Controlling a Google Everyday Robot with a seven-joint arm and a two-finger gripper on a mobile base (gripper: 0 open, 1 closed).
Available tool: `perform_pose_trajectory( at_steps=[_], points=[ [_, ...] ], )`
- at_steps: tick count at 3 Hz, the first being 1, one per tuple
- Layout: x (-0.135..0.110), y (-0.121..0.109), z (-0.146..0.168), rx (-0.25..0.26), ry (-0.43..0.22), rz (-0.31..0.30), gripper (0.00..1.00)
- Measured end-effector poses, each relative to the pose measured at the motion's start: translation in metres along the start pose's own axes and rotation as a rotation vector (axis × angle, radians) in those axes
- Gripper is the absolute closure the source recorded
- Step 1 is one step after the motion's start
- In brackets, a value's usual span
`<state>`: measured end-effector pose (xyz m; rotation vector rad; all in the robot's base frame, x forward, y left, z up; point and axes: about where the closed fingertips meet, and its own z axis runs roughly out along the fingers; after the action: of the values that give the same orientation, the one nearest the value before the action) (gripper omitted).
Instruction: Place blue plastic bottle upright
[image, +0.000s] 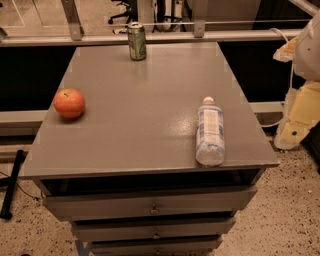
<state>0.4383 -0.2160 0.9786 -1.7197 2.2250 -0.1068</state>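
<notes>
Nearest me, grey drawers (150, 202) fill the bottom of the frame under the table (140, 125). The blue plastic bottle (210, 131) lies on its side at lower right, by the front edge, with its white cap pointing away. Its pale blue-and-white label is unreadable. An orange-red fruit (69, 103) sits at the left edge. My gripper (296, 127) hangs off the table at the right edge, and I cannot tell its state. A green can (136, 41) stands at top centre, its print illegible.

On the grey table (125, 145) I see an orange-red fruit (69, 103) near the left edge and a green can (136, 41) upright at the far edge; my gripper (299, 117) hangs beyond its right side.
</notes>
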Motion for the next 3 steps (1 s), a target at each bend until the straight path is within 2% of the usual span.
perform_pose_trajectory(
  at_steps=[2, 3],
  points=[
    [-0.006, -0.003, 0.003, 0.011, -0.015, 0.011, 0.00],
    [-0.025, -0.023, 0.028, 0.036, -0.033, 0.074, 0.00]
  ],
)
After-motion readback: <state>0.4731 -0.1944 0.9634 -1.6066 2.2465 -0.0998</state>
